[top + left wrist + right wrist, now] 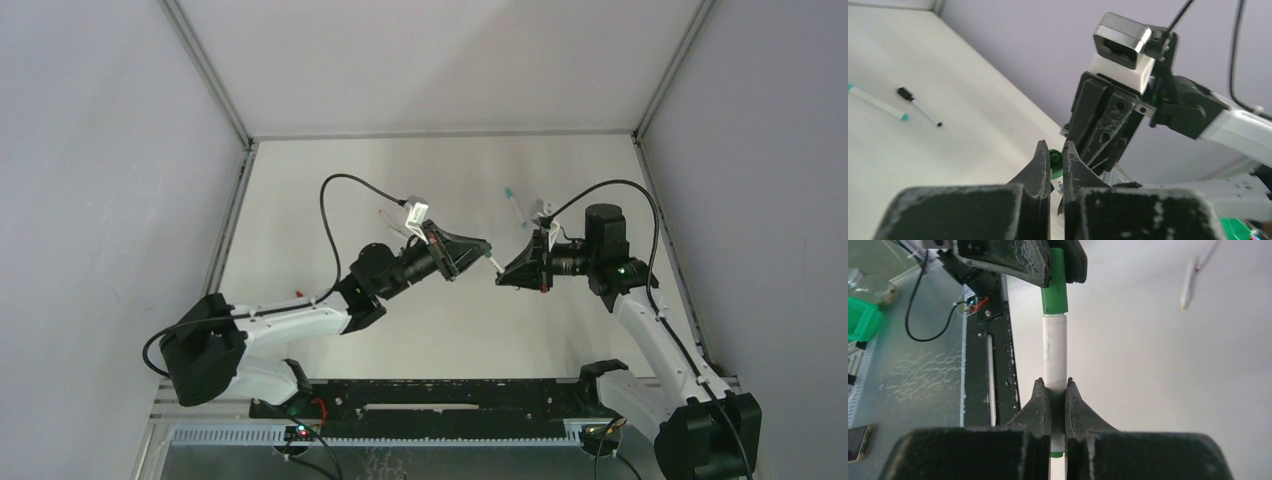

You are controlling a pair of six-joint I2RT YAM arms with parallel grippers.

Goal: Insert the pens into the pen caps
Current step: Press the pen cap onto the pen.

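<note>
Pointing cap-end leftward — pen (1054, 350) clamped by right gripper (1058, 390), green cap (1054, 292) pinched by left gripper (1057, 155)

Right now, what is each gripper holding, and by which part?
Right gripper clamps the white pen on its barrel's rear half. Left gripper pinches the green cap by the end away from the pen; cap and pen meet.

The table (973, 115) holds teal-tipped pen (878, 102) and black-capped pen (920, 107).
</note>
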